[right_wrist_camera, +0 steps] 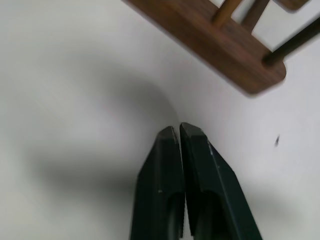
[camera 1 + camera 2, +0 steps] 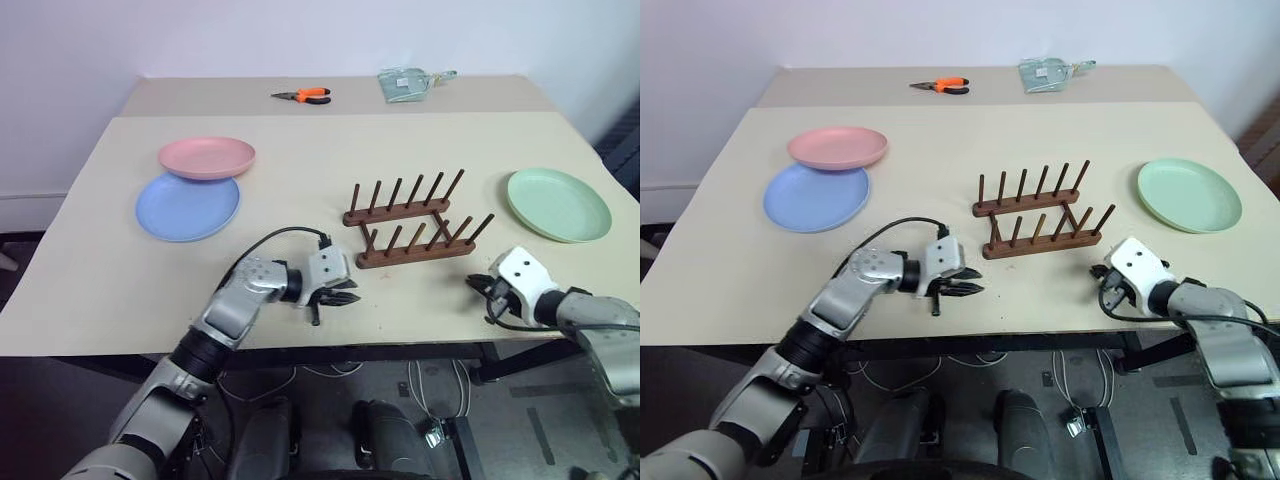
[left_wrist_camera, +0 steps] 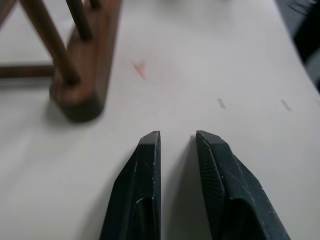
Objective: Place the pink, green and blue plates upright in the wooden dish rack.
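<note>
While the left gripper [image 2: 343, 296] hovers with fingers slightly apart and empty, the wooden dish rack [image 2: 412, 222] stands just beyond it; the right gripper [image 1: 180, 131], pressed together, sits near the rack's other end.

Pink plate [image 2: 207, 157] overlaps blue plate [image 2: 187, 207] far beyond the left gripper; green plate [image 2: 558, 204] lies beyond the right.

A big tan table [image 2: 120, 290] stands by a plain white wall [image 2: 200, 35]. A second table [image 2: 230, 95] touches its far edge. The floor [image 2: 60, 400] underneath looks dark.
</note>
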